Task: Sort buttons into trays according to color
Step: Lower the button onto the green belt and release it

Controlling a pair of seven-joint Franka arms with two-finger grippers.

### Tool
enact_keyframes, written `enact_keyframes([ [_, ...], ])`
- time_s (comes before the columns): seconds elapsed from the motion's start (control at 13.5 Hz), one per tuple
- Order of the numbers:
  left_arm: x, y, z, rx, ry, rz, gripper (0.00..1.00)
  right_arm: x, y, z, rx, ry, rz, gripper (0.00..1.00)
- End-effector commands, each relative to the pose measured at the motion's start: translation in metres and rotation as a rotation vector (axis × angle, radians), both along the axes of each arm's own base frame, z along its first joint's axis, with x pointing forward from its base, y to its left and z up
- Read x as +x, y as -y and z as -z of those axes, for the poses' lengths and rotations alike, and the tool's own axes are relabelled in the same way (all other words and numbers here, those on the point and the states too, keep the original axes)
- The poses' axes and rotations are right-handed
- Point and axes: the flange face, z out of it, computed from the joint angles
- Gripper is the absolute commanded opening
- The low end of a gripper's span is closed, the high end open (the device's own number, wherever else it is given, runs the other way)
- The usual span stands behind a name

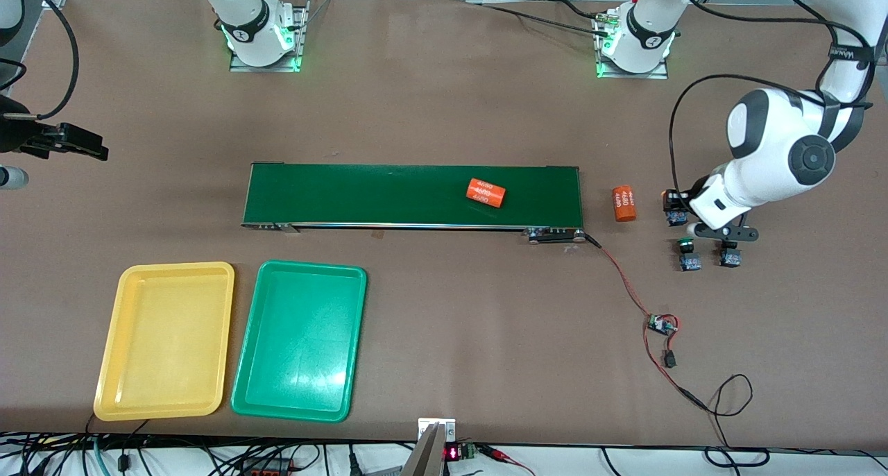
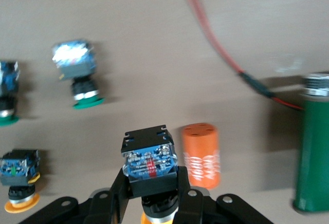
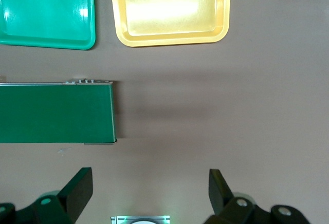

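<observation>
Sorting has barely begun: yellow tray [image 1: 164,341] and green tray [image 1: 300,340] lie empty. Left claw [image 2: 152,183] grips one yellow button [image 2: 149,160] at the table's left-arm end; three buttons [image 2: 76,72] wait nearby. Right claw [image 3: 146,190] gapes wide, waiting.

We see a matt brown bench [image 1: 444,80]. The yellow tray [image 1: 166,341] and green tray [image 1: 300,338] look like smooth, glossy plastic that catches the light. The belt [image 1: 388,195] is matt dark green with a shiny metal edge. The orange cylinder [image 2: 202,154] looks matt, faintly ribbed plastic.
</observation>
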Motion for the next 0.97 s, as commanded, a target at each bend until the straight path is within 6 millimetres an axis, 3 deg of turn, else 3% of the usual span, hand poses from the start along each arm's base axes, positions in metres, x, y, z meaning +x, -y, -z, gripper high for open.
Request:
enact_keyframes([
  [0.0, -0.006, 0.074, -0.009, -0.001, 0.009, 0.129, 0.00, 0.001, -0.003, -0.002, 0.012, 0.002, -0.007, 1.00],
  [0.15, -0.020, 0.141, -0.005, -0.054, 0.004, 0.116, 0.00, 0.002, -0.005, 0.001, 0.015, -0.006, -0.010, 1.00],
  [0.3, -0.028, 0.178, 0.009, -0.079, 0.006, 0.099, 0.00, 0.001, -0.003, 0.001, 0.012, -0.008, -0.009, 1.00],
  [0.59, -0.040, 0.209, 0.056, -0.103, -0.044, 0.151, 0.01, 0.001, -0.004, 0.001, 0.013, -0.011, -0.009, 1.00],
  [0.67, -0.043, 0.216, 0.058, -0.107, -0.038, 0.160, 0.05, 0.001, -0.004, 0.001, 0.010, -0.011, -0.010, 1.00],
  [0.74, -0.045, 0.223, 0.058, -0.112, -0.032, 0.168, 0.25, 0.001, -0.004, 0.001, 0.010, -0.011, -0.010, 1.00],
  [0.82, -0.046, 0.226, 0.055, -0.115, -0.025, 0.179, 0.95, 0.001, -0.004, 0.001, 0.010, -0.009, -0.010, 1.00],
  [0.89, -0.044, 0.225, 0.045, -0.115, -0.005, 0.180, 1.00, 0.001, -0.006, 0.001, 0.010, -0.009, -0.013, 1.00],
])
